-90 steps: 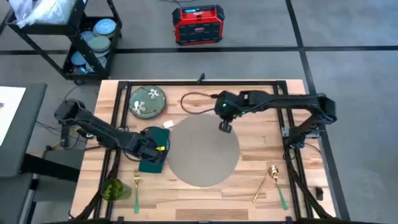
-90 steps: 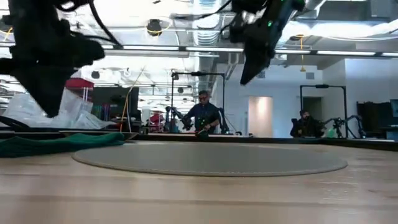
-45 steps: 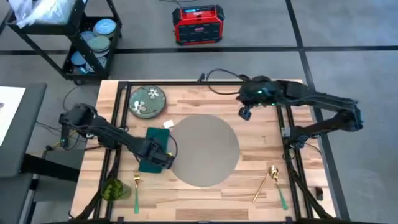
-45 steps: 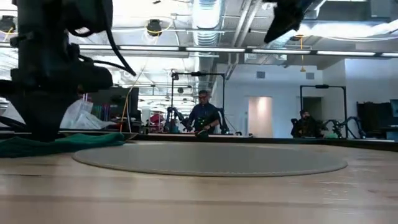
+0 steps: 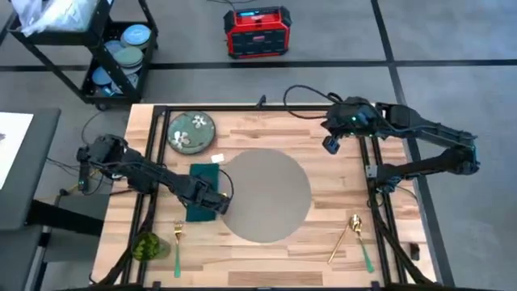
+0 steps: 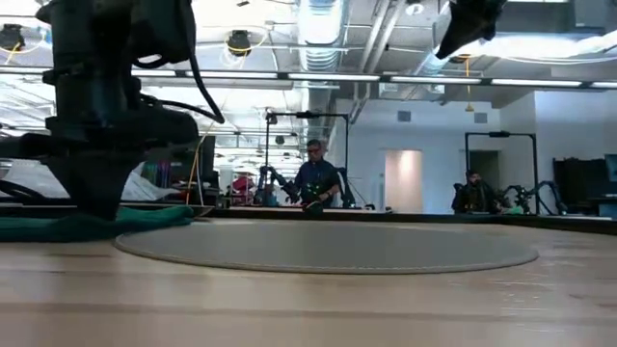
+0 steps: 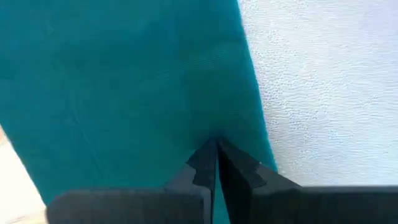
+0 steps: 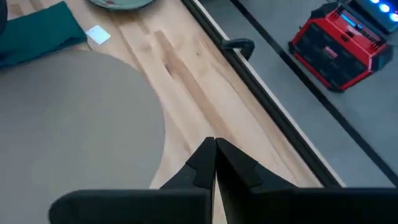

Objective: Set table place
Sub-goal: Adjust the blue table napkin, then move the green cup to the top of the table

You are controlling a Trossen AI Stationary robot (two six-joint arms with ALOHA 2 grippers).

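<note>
The round grey placemat (image 5: 266, 198) lies flat in the middle of the wooden table (image 5: 339, 186). A dark teal napkin (image 5: 198, 182) lies flat at the placemat's left rim. My left gripper (image 5: 216, 202) is shut and sits low on the napkin's edge nearest the placemat (image 7: 323, 81). My right gripper (image 5: 329, 145) is shut with nothing in it. It hangs high over bare wood, off the placemat's far right. My left gripper comes down from above with its fingers shut. The fingertips (image 7: 205, 158) rest on the napkin's top face (image 7: 205, 134), close to its long edge beside the placemat. The napkin lies flat on the table under them.
A green floral plate (image 5: 191, 132) sits at the table's far left. A gold fork (image 5: 178, 239) and a green object (image 5: 147, 245) lie near left. A gold spoon (image 5: 353, 226) lies near right. Beyond the table stand a red box (image 5: 257, 31) and a wire cart (image 5: 121, 56).
My right gripper has risen and drawn away from over the placemat's far rim toward the table's far right corner. My left gripper has moved a little toward the placemat and down onto the napkin.
</note>
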